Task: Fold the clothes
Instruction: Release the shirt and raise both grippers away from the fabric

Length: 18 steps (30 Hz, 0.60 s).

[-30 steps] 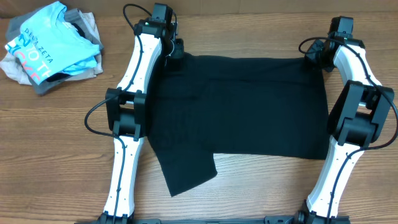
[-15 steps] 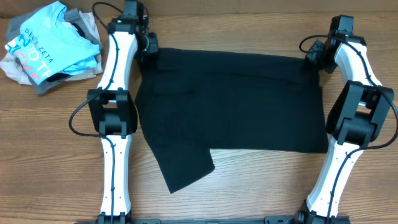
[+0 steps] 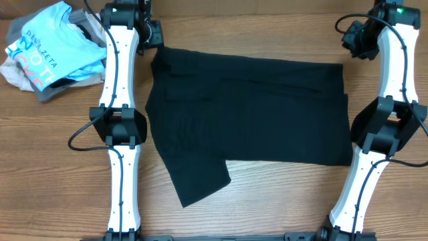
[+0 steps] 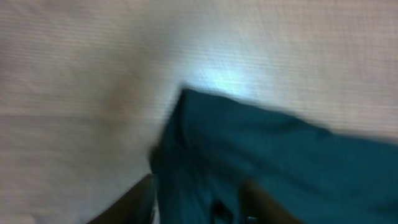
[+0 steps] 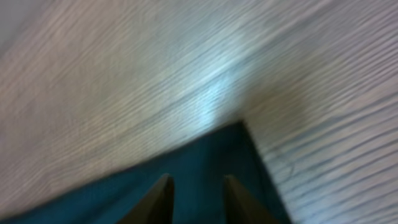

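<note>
Black garment (image 3: pixel 254 114) lay spread flat. Left gripper (image 3: pixel 154 36), beside its 10 o'clock corner, released; right gripper (image 3: pixel 350 41), beside 2 o'clock corner, likewise released.

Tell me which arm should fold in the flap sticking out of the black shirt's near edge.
Probably left: the flap lies beside the left arm, while the right arm stands across the shirt.

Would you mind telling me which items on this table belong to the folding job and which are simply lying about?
Part of the job:
- black garment, spread out in the middle

Just lying about:
- light blue tee, in the far left corner
- grey and beige clothes, bunched beneath the tee
</note>
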### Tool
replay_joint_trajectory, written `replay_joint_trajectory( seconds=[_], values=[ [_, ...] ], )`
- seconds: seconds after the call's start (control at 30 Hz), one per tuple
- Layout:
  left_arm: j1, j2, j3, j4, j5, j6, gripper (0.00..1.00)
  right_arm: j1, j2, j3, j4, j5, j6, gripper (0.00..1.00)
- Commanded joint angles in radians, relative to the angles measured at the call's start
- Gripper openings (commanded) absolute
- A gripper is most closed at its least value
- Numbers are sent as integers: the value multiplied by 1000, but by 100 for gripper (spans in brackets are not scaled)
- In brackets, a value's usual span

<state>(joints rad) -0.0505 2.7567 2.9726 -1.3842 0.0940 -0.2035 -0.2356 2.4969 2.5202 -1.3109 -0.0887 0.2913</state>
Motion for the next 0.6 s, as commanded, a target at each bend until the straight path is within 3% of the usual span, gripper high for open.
replay_joint_trajectory(
  seconds=[0.0,0.1,0.2,0.57],
  values=[
    [-39,-25,-12,-66,125,10,30,29,16,-14,-25,-70,-38,21],
    [-76,-25,-70,-96,150,10,15,45,35,-50,-29,-70,-38,6],
    [-114,-25,-131,-95,158,30,7,58,49,-109,-8,-70,-39,4],
    [-137,-22,-360,27,119,45,4,51,50,-360,175,-36,-30,4]
  ],
)
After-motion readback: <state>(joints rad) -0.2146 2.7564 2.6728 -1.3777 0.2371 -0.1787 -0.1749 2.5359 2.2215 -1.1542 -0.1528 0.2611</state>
